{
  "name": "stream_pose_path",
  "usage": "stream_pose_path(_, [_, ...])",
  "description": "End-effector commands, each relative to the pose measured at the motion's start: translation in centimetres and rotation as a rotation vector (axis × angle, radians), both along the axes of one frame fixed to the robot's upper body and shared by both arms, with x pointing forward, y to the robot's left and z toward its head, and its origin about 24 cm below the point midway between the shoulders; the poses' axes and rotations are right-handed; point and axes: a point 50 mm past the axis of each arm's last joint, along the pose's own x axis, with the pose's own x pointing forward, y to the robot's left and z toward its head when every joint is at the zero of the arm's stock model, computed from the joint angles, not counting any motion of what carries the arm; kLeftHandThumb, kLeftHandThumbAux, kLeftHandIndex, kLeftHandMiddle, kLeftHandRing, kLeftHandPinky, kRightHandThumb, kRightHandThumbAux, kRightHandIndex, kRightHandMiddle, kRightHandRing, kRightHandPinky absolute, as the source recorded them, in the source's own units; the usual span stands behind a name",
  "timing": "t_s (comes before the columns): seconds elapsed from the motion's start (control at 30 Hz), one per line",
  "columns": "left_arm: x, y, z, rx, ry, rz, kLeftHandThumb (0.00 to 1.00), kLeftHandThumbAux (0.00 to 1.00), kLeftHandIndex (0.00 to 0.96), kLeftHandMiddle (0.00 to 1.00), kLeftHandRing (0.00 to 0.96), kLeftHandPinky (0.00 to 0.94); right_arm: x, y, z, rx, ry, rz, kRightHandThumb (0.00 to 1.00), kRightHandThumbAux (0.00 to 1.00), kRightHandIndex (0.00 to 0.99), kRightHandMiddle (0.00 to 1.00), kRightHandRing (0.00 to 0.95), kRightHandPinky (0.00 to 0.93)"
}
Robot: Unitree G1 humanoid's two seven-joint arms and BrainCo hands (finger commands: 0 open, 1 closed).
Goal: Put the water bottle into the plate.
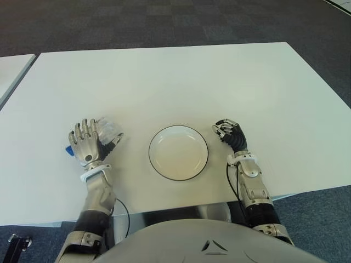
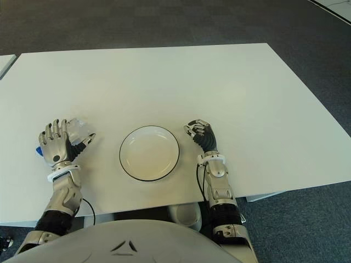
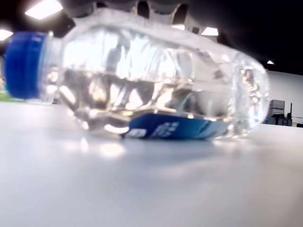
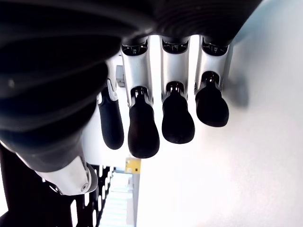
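So we are at the very start: the bottle [image 3: 142,90] lies on its side on the table [image 1: 164,76], under our left hand [image 1: 85,143], and the plate [image 1: 178,152] holds nothing yet. Grasping, lifting, carrying and setting down all seem left to do.

Starting on the left, our left hand is laid over the bottle with its back up and its fingers [image 1: 83,130] stretched forward and a little apart. The clear body shows just past the fingers on the thumb side, and the blue cap [image 1: 69,149] peeks out on the little-finger side. From the wrist view the bottle rests flat on the table with the fingers only arching above it, so we judge them not closed on it yet.

The plate sits between our two hands, near the left thumb but apart from it.

On the right, our right hand [image 1: 230,136] shows just beside the plate's rim, idle, its fingers [image 4: 177,120] curled inward toward the plate and holding nothing.
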Motion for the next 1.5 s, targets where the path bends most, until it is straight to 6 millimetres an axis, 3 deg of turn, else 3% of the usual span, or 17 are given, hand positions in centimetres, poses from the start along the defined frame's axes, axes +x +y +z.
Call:
stream_pose_path(0.03, [-0.1,0.4,-2.5,-0.043,0.132,0.017,0.644,0.143,0.000,0.000,0.000,0.000,-0.7,0.0,-1.3,0.010,0.076,0.001,0.700,0.731,0.437,0.752,0.744,0.742])
stream_pose_path(0.43, [1.2,0.7,-4.4,-0.082,0.243,0.025,0.660,0.145,0.000,0.000,0.000,0.000,-0.8,-0.1,-1.3,0.007,0.072,-0.001,0.701,0.730,0.437,0.755,0.749,0.748])
stream_pose_path(0.9, [1.8,0.9,-4.9,-0.125,0.276,0.024,0.644,0.162,0.000,0.000,0.000,0.000,-0.9,-0.1,-1.2,-0.004,0.073,-0.001,0.700,0.731,0.436,0.762,0.756,0.756])
stream_pose_path(1.43, [1.6,1.5,-5.2,-0.149,0.301,0.047,0.666,0.253,0.000,0.000,0.000,0.000,-0.9,-0.2,-1.1,-0.003,0.070,-0.001,0.700,0.732,0.437,0.756,0.747,0.746])
stream_pose_path(1.5, [1.5,1.6,-5.1,-0.157,0.276,0.047,0.672,0.285,0.000,0.000,0.000,0.043,-0.8,-0.1,-1.1,-0.003,0.071,-0.002,0.700,0.732,0.437,0.756,0.747,0.745])
